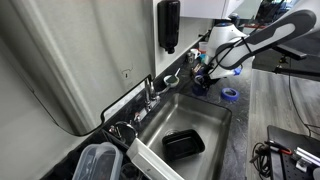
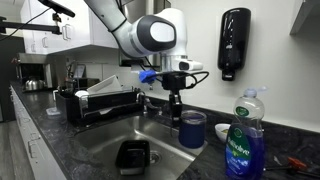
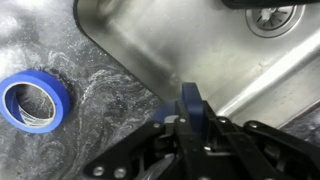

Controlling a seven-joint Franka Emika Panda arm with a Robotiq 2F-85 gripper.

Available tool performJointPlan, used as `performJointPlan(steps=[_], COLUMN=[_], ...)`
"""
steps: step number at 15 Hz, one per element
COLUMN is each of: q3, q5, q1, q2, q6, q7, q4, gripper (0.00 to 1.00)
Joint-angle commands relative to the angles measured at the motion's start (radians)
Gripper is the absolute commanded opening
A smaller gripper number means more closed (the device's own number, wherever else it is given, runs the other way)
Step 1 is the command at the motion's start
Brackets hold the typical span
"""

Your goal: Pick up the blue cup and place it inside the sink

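The dark blue cup is at the far corner of the sink, by the counter edge; it also shows in an exterior view. My gripper is shut on its rim from above. In the wrist view the cup's blue wall sits pinched between my fingers, over the rim of the stainless-steel sink. The sink basin shows in both exterior views. I cannot tell whether the cup's base touches the counter.
A black rectangular tray lies in the basin. A blue tape roll lies on the counter beside the cup. The chrome faucet, a dish rack, a soap bottle and a wall dispenser stand around.
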Motion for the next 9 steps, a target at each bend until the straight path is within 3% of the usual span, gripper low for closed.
performJointPlan(steps=[1, 8, 9], q3=[0.051, 0.123, 0.12], q5=[0.031, 0.037, 0.009], q1=[0.014, 0.031, 0.036], q2=[-0.12, -0.091, -0.078], q6=[-0.046, -0.066, -0.061], q7=[-0.158, -0.459, -0.445], q4=[-0.067, -0.09, -0.091], gripper=[0.04, 0.04, 0.04])
